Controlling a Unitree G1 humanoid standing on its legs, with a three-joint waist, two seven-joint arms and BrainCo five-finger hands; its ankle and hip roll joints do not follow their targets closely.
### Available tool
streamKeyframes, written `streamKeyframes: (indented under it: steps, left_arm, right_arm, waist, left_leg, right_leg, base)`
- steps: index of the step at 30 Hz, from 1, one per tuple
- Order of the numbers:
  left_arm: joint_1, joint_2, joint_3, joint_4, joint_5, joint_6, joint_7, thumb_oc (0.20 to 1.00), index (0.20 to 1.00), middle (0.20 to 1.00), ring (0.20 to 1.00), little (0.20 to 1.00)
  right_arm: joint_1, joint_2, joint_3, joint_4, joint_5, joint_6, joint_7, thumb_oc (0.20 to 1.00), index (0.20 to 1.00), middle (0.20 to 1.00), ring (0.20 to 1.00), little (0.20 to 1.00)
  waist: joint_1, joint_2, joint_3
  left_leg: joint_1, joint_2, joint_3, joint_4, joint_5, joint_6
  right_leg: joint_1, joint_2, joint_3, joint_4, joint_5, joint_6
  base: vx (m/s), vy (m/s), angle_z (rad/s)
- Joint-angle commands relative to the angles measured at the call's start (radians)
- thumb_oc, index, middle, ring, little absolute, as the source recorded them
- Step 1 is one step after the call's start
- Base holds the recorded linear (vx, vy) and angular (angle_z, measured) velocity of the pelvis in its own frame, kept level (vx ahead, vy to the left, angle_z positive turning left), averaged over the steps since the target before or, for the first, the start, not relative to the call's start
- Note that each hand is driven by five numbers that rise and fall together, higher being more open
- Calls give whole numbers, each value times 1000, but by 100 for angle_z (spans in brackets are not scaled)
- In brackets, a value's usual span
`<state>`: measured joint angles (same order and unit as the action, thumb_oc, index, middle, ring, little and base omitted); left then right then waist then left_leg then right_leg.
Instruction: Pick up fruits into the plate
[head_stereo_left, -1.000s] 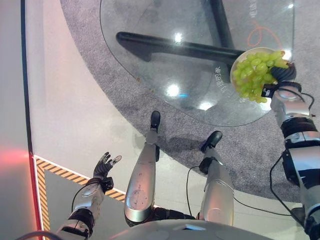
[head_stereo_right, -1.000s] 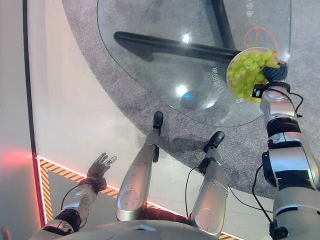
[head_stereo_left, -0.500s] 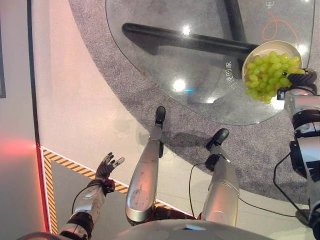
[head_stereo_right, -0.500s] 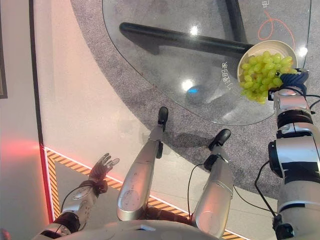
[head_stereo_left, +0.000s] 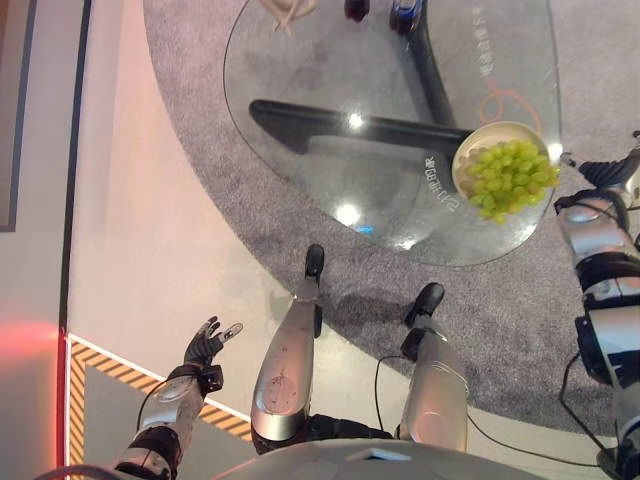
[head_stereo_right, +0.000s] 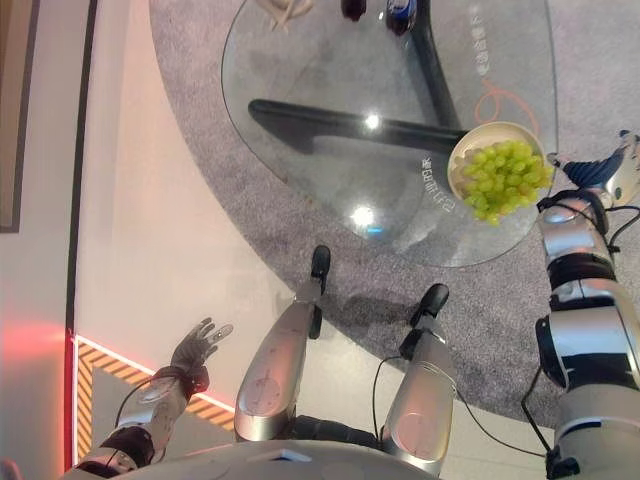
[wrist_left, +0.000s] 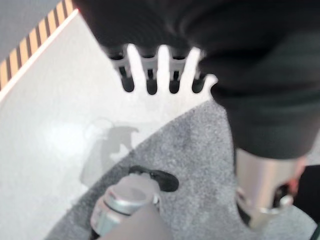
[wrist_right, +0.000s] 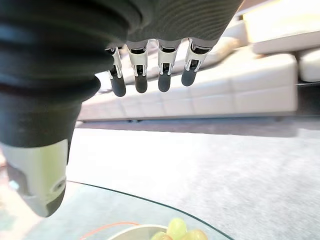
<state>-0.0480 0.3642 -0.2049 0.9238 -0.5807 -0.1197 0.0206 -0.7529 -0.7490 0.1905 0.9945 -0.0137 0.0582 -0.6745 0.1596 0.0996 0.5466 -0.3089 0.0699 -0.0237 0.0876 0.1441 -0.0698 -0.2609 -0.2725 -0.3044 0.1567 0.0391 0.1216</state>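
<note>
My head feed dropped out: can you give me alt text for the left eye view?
A plate heaped with green grapes sits at the near right edge of a round glass table. The right hand is beside it, off the table; the left hand hangs open over the floor.

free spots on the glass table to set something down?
Most of the glass table is bare: the wide stretch left of the plate, out to the near and left rims. Crowded at the right rim, where the grapes fill the plate beside the right hand, and along the far edge by two bottles.

Glass table (head_stereo_left: 320, 70) with plate (head_stereo_left: 472, 150) of grapes (head_stereo_left: 508, 178)
</note>
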Motion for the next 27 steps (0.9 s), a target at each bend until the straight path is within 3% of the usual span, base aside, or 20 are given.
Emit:
streamKeyframes:
  steps: [1,6,7,9,10,15,19,27]
  left_arm:
    - [12,3,18,116,95,9,18,1000,1000,1000,1000,1000]
    - [24,-26,41,198,191,21,43,1000,1000,1000,1000,1000]
    - [32,-37,63,210,216,51,57,1000,1000,1000,1000,1000]
    - [34,-41,70,224,241,75,64,1000,1000,1000,1000,1000]
    - [28,-47,62,254,278,86,65,1000,1000,1000,1000,1000]
    - [25,-74,31,295,367,132,75,1000,1000,1000,1000,1000]
    - [18,-81,8,332,425,149,76,1000,1000,1000,1000,1000]
    - [14,-79,2,375,516,164,71,1000,1000,1000,1000,1000]
  right_arm:
    - [119,27,4,-36,-36,-109,-6,1000,1000,1000,1000,1000]
    - [421,209,-24,-113,15,-216,83,1000,1000,1000,1000,1000]
    - [521,268,-21,-145,7,-216,110,1000,1000,1000,1000,1000]
    - [586,308,-20,-142,25,-219,130,1000,1000,1000,1000,1000]
    - [632,346,-26,-99,64,-207,203,1000,1000,1000,1000,1000]
    - [712,420,-15,17,66,-159,263,1000,1000,1000,1000,1000]
    - [721,445,-10,139,73,-130,324,1000,1000,1000,1000,1000]
    - [716,470,-30,285,137,3,464,1000,1000,1000,1000,1000]
  waist:
    - [-35,-21,-64]
    - [-83,-78,-170]
    - [-106,-93,-216]
    - [-121,-102,-245]
    - [-137,-106,-275]
    - [-164,-117,-336]
    - [-170,-123,-361]
    - [-165,-132,-411]
  left_leg:
    - [115,-57,69,-39,-145,30]
    - [219,-31,104,-67,-165,24]
    - [241,-25,122,-69,-173,28]
    - [260,-19,139,-70,-180,29]
    - [285,-10,159,-75,-186,29]
    - [334,-2,178,-82,-206,35]
    - [364,11,189,-97,-207,31]
    - [404,15,183,-133,-204,18]
  right_leg:
    - [75,108,3,11,-85,-25]
    - [174,97,18,-38,-74,-7]
    - [191,96,31,-46,-74,-3]
    - [209,95,36,-50,-76,0]
    - [230,95,41,-58,-78,5]
    - [273,101,63,-84,-78,10]
    - [301,107,67,-104,-76,12]
    - [343,118,72,-159,-60,17]
  base:
    - [73,14,-10]
    - [120,9,-22]
    - [161,19,-32]
    - [116,9,-33]
    - [74,4,-40]
    - [67,-5,-24]
    - [16,-9,-8]
    - [7,-10,-4]
